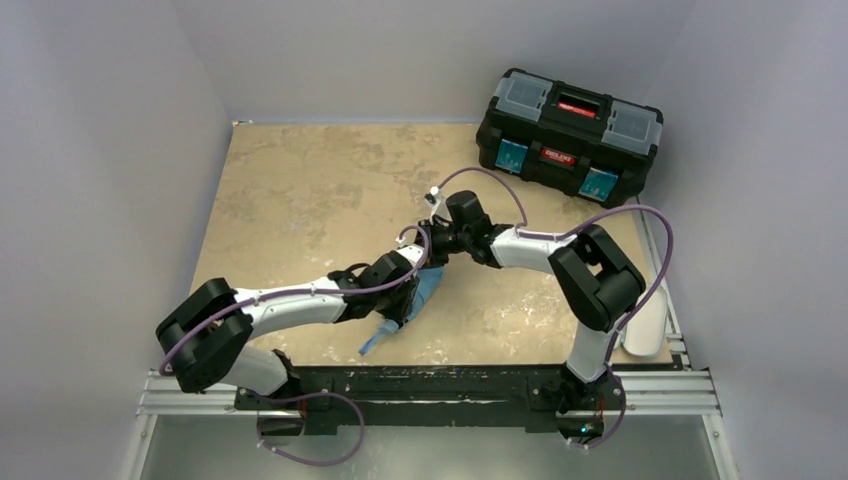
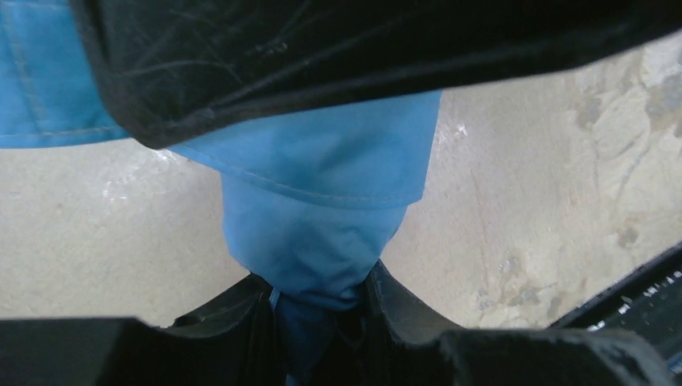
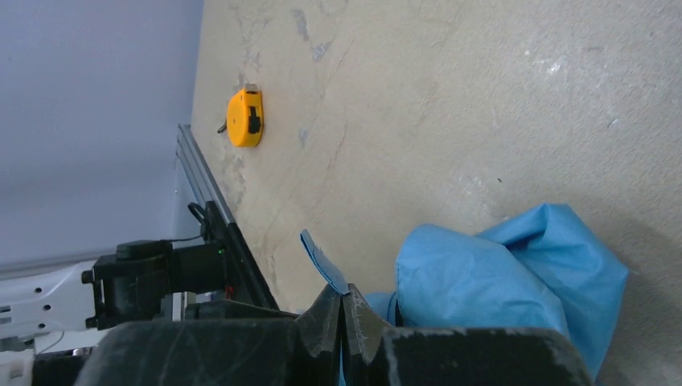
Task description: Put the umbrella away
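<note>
- My left tool [image 2: 322, 318] is narrowed onto a bunched neck of the umbrella [image 1: 428, 288] canopy.
- My right tool [image 3: 342, 310] is fully closed and pinches a thin blue strip of that fabric.
- The umbrella is over the near-centre of the counter [image 1: 300, 200], between both tools.
- Progress, as I judge it: early. The canopy is loose; wrapping and stowing remain.
- The toolbox [image 1: 570, 135] carries red labels, too small to read. The orange tape measure [image 3: 245, 118] shows no legible text.

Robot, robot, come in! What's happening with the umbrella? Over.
Left gripper shut on umbrella fabric. Right gripper pinching its blue flap. Tape measure lies apart.
</note>
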You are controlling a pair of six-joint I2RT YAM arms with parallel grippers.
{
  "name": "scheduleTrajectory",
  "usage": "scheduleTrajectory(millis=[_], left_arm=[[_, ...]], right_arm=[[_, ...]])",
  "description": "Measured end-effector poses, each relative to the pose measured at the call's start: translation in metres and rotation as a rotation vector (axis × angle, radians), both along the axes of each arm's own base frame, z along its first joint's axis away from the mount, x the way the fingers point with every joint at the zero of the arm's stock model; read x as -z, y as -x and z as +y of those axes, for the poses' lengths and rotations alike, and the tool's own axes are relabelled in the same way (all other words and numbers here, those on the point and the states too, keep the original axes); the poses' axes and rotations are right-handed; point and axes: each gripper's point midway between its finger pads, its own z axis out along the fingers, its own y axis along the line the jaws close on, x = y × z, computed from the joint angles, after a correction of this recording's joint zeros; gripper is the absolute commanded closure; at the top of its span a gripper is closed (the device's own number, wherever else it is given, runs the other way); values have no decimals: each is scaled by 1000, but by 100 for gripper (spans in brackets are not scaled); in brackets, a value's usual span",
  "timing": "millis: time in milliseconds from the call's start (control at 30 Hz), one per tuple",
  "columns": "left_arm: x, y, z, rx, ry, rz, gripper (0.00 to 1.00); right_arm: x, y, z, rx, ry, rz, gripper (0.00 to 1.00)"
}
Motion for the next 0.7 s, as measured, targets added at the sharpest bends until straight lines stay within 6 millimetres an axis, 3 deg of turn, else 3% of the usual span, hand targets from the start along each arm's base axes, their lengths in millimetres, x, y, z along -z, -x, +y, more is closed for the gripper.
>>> scheduleTrajectory(millis=[233,500,700], left_arm=[[-7,-6,11,-50,-129,-96,100],[-23,-15,16,-125,-173,-201,100],[-40,4,10,-31,-89,-253,100]], right_arm=[[-4,8,-1,-41,15,52,100],[-23,12,6,-103,-40,57,100],[-35,17,16,-121,-80,65,100]])
